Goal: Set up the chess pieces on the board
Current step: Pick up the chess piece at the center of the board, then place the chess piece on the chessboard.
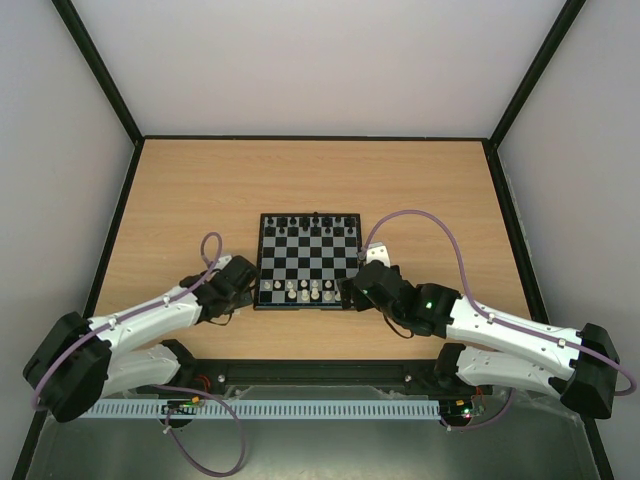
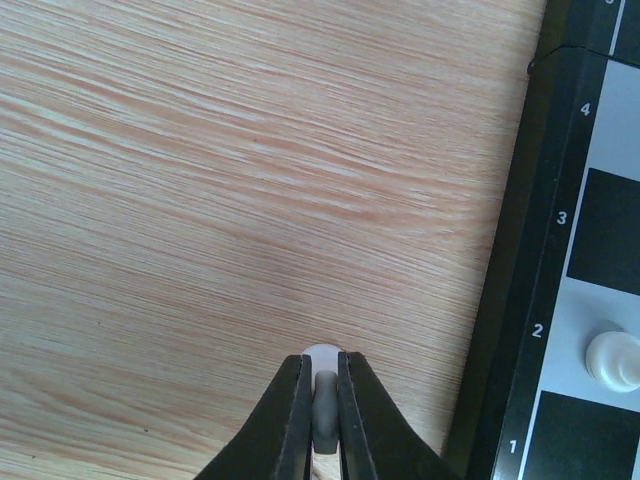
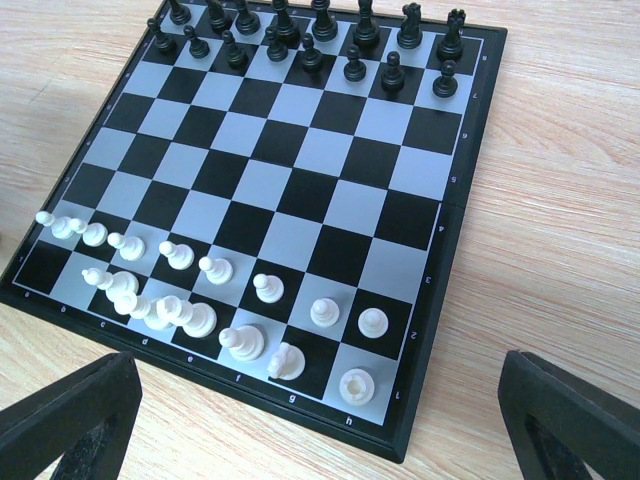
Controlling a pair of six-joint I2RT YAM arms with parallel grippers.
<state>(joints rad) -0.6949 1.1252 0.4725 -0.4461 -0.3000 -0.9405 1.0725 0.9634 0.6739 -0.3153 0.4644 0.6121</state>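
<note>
Chessman first: a tiny whitish plastic chessman [image 2: 322, 350] is down at table level on the pale wooden table [image 2: 200, 200]. It is just off the left rim of the small black-and-grey checked chessboard [image 2: 500, 300]. The left gripper [image 2: 322, 368] is pinched tight on it, slim black fingers [image 2: 295, 420] pressing both sides. We read this as the pick-up step: grasp made, lift not yet begun.

On the board, the black chessmen [image 3: 310, 40] fill the far rows and the white pawns [image 3: 215, 268] line the second near row. The row behind them looks nearly full. The near left corner square [image 2: 590, 435] shows bare in what we can see of it, so we judge that is the target.

Next we want a clean lift, a short carry over the rim, and an upright set-down clear of the neighbouring pawn [image 2: 612, 358].

The left arm reaches low and inward, wrist by the board's near left corner. The right gripper [image 1: 355, 290] hovers at the near right corner, jaws wide apart, holding nothing.
</note>
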